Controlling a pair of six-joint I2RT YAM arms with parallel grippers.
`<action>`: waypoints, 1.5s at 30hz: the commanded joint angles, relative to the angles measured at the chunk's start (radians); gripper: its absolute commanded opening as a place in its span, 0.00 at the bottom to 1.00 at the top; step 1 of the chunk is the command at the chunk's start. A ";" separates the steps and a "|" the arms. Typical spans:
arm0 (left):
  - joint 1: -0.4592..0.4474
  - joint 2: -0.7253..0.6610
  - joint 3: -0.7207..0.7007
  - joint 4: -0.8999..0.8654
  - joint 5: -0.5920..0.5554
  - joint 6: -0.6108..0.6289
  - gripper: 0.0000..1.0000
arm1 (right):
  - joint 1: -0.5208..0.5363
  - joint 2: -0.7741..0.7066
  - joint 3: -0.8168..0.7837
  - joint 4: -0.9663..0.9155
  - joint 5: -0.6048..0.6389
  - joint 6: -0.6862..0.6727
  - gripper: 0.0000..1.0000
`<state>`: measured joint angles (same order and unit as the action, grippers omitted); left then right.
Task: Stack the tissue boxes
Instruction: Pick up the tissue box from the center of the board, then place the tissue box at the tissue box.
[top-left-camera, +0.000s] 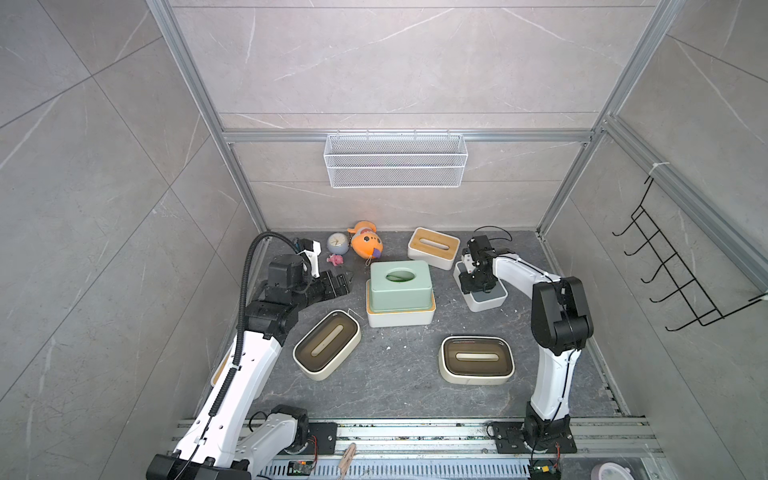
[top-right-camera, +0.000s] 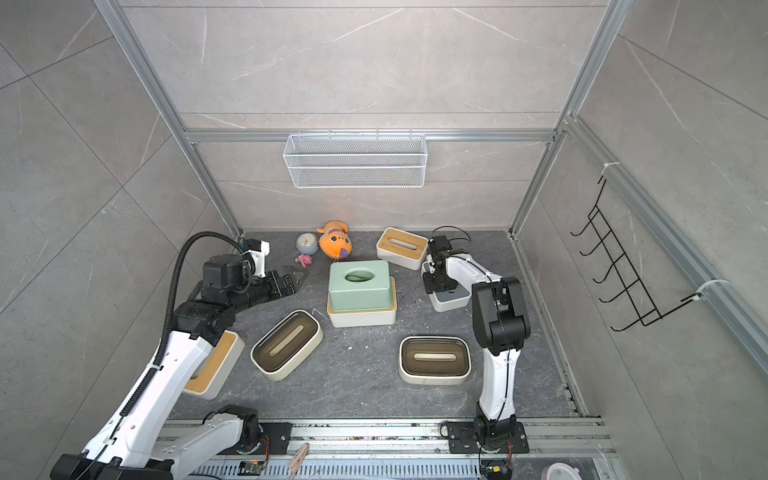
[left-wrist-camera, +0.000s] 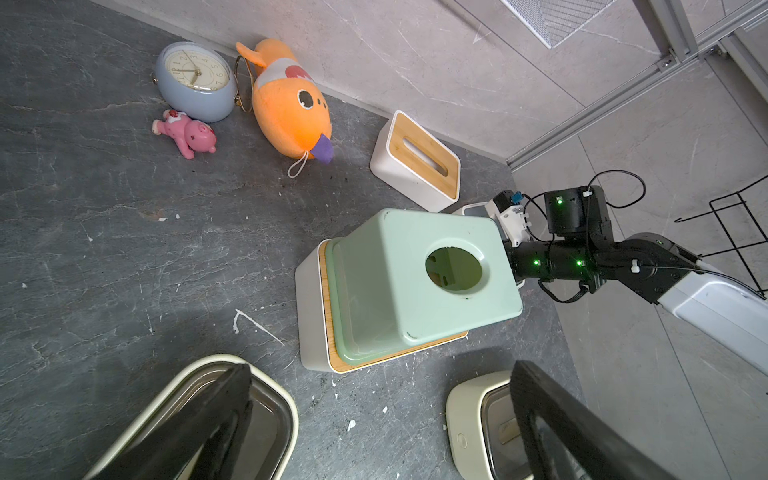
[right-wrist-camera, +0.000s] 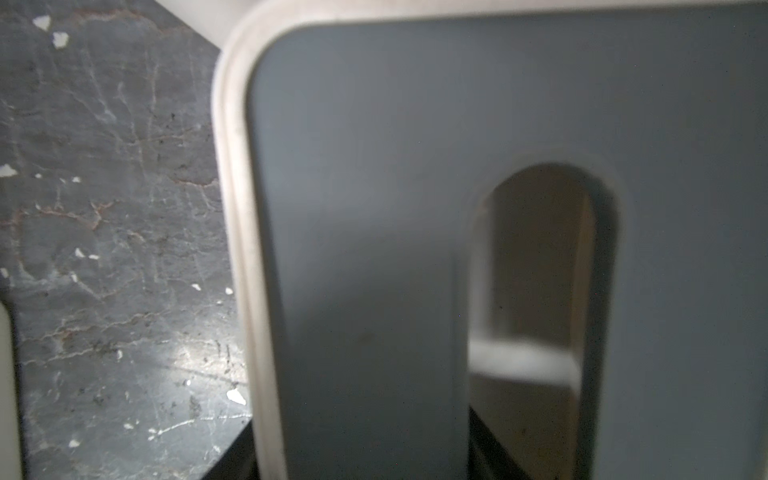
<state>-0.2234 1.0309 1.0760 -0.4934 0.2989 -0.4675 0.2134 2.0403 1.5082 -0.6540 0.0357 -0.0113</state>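
Standing by the rig, I see the right end effector (top-left-camera: 478, 289) pressed down onto the grey-lid box (top-left-camera: 490, 300) at the far right of the desk (top-left-camera: 395, 374). Its fingers are hidden behind the wrist in both top views. The right wrist view shows mostly the grey lid (right-wrist-camera: 374, 208) and its slot, very close and blurred. I cannot tell whether the jaws have closed on the box or merely straddle it.

The left end effector (top-left-camera: 343, 283) hangs with its jaws spread wide and holds nothing, left of the middle stack. That stack is the mint box (top-left-camera: 399, 286) sitting squarely on a bamboo-lid box (top-left-camera: 399, 318). A second bamboo-lid box (top-left-camera: 433, 248) lies far right of centre, just beside the grey-lid one. Two cream boxes (top-left-camera: 327, 345) (top-left-camera: 476, 359) sit nearer. A third bamboo-lid box (top-right-camera: 212, 365) lies near left, half under the left arm.

The grey-lid box looks like a stiff, hollow plastic shell. Through the slot it seems empty, so I judge it light. Its walls are smooth and probably slippery, and the lid may be loose. I would grip across the two long walls, low on the body, not by the slot or the lid rim. A pinch on the lid alone could lift it off and leave the base behind.
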 joint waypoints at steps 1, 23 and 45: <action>0.006 -0.014 0.002 0.023 0.026 0.015 0.99 | 0.012 -0.023 -0.019 -0.007 -0.019 0.023 0.54; 0.010 0.001 0.066 -0.010 0.081 0.000 0.99 | 0.016 -0.328 -0.034 0.034 -0.074 0.094 0.46; 0.013 0.125 0.357 -0.079 0.391 -0.100 0.97 | 0.263 -0.772 -0.130 0.187 -0.255 -0.189 0.46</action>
<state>-0.2092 1.1362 1.3758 -0.5564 0.5789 -0.5690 0.4519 1.3128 1.3823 -0.5190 -0.1879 -0.1043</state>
